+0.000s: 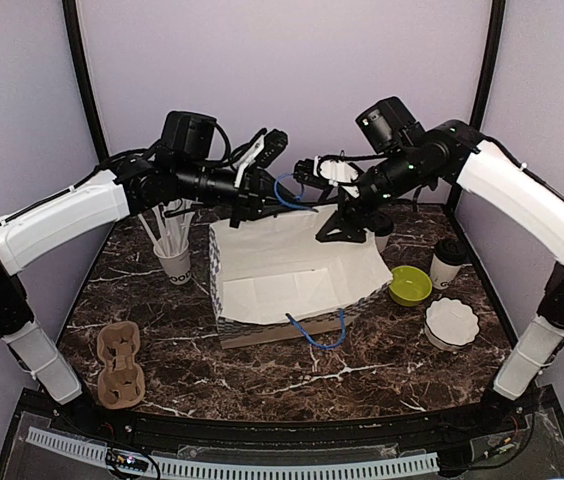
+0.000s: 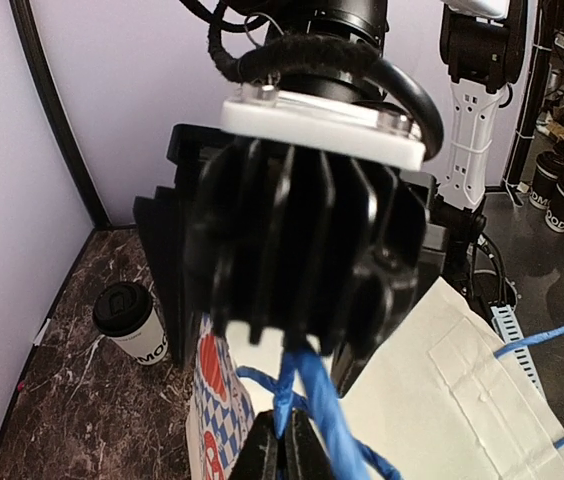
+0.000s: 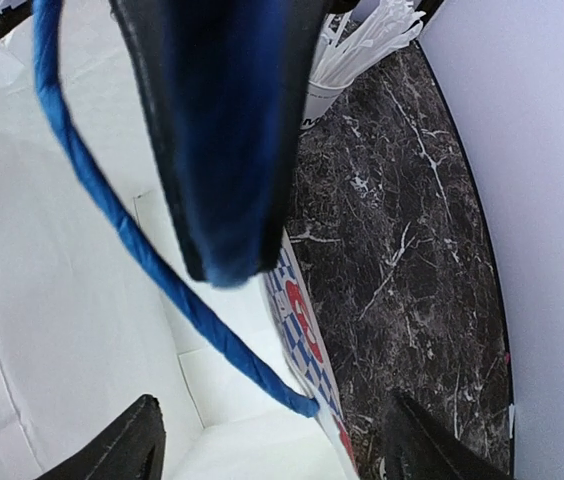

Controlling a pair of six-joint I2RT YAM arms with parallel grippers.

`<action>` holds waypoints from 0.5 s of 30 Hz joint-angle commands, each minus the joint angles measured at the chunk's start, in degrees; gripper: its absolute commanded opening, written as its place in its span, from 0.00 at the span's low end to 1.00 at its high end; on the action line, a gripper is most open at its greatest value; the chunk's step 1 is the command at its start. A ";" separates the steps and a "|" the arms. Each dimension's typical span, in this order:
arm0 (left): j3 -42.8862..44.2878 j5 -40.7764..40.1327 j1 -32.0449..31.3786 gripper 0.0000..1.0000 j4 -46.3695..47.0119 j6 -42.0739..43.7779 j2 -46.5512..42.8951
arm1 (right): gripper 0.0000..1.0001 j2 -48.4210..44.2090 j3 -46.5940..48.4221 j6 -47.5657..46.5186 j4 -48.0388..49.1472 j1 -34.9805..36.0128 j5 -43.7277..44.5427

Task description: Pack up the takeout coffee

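1. left gripper (image 2: 287, 448): fingers pinched together on the blue rope handle (image 2: 307, 400) of the white paper bag (image 1: 282, 270), holding that side of the mouth up.
2. right gripper (image 3: 282, 445): fingers apart with nothing between them. It hangs over the bag opening, next to the held handle.
3. Both coffee cups sit on the table to the right of the bag, not in it. The near cup (image 1: 449, 262) stands upright just beside the lime-green bowl (image 1: 410, 286). The far cup (image 1: 383, 238) is mostly hidden behind the right gripper.
4. Handling, my read: the paper wall is thin and dents under a hard squeeze. It likely sloshes if full (fill level not visible). The wall is smooth, so expect some slip.
5. Where to grip: from the side on the white wall, a little below the black lid. Don't lift by the lid, which looks press-fit and could pop off. Keep the cup upright throughout.
6. The bag is soft and won't hold its own shape, so the left pinch needs to hold while a cup goes down flat onto the bag floor.
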 commanded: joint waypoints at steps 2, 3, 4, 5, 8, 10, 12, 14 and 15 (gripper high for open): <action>-1.62 -0.30 -0.24 0.05 2.11 -0.30 -3.49 | 0.61 1.55 3.67 -1.21 -0.49 1.79 1.63; -1.85 -0.42 -0.22 0.05 2.41 -0.30 -3.84 | 0.53 1.84 4.06 -1.33 -0.63 1.95 1.44; -2.38 -0.59 -0.27 0.05 2.57 -0.29 -4.03 | 0.46 2.11 4.41 -1.27 -0.71 2.11 1.33; -2.63 -0.60 -0.28 0.05 2.96 -0.21 -4.35 | 0.38 2.36 4.80 -1.34 -0.85 2.28 1.37; -3.70 -0.94 -0.24 0.05 3.57 -0.25 -4.90 | 0.24 2.84 5.38 -1.59 -1.15 2.63 1.47; -4.20 -1.30 -0.25 0.05 4.00 -0.32 -5.26 | 0.19 2.85 5.18 -1.76 -1.09 2.72 1.62; -4.62 -2.09 -0.22 0.06 4.43 -0.51 -5.62 | 0.08 2.89 5.04 -1.71 -0.83 2.82 1.96; -4.75 -4.07 -0.24 0.16 4.04 -1.37 -6.28 | 0.00 2.68 4.76 -1.62 -0.58 2.84 2.69; -4.58 -5.28 -0.23 0.20 3.70 -2.01 -6.52 | 0.00 2.46 4.43 -1.54 -0.31 2.82 3.17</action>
